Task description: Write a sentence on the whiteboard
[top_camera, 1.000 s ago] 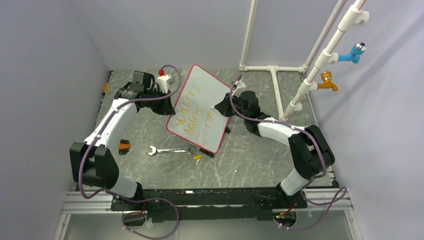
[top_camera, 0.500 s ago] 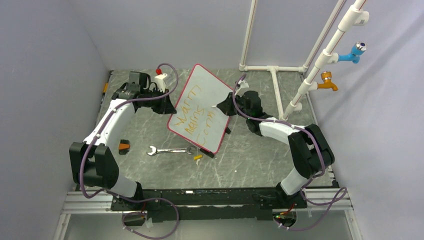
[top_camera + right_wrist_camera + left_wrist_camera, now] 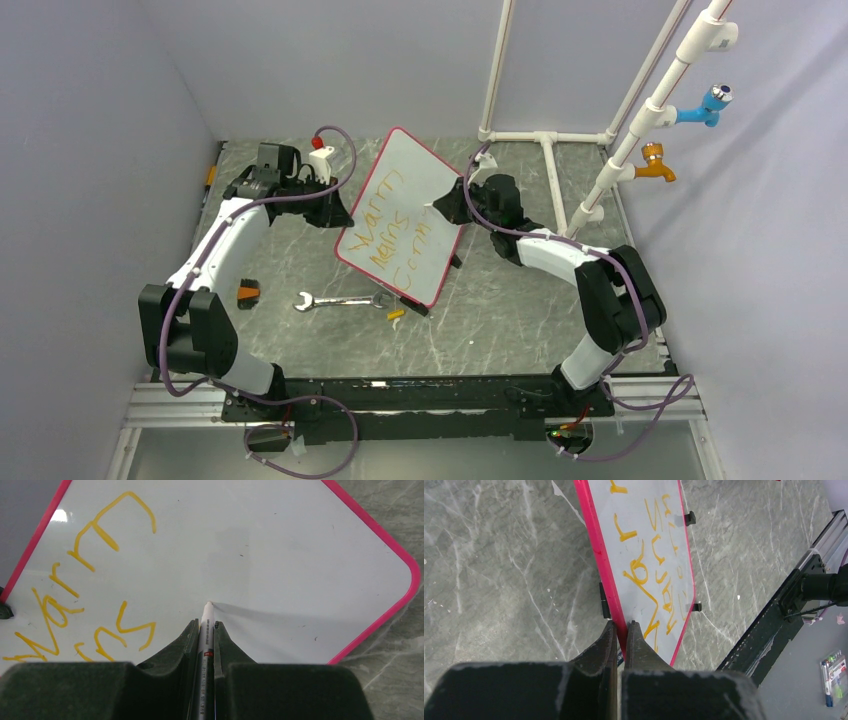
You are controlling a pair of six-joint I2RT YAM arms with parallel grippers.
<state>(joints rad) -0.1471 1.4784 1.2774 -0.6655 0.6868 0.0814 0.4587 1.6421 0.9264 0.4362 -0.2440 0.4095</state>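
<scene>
The whiteboard (image 3: 400, 218) is propped up at a tilt in the middle of the table, white with a pink rim and yellow writing (image 3: 644, 575) in three lines. My left gripper (image 3: 338, 212) is shut on its left rim (image 3: 620, 625), beside a black clip (image 3: 604, 601). My right gripper (image 3: 445, 207) is shut on a white marker (image 3: 206, 630), whose tip (image 3: 208, 603) touches the blank upper part of the whiteboard (image 3: 280, 565), right of the writing (image 3: 100, 535).
A silver wrench (image 3: 340, 300) and a small yellow cap (image 3: 396, 315) lie in front of the board. A small orange-black object (image 3: 247, 293) sits by the left arm. White pipes (image 3: 550, 160) with blue and orange taps (image 3: 655, 160) stand back right.
The right gripper and marker have shifted slightly up and left along the board's upper part. The board stands a little steeper than a second ago.
</scene>
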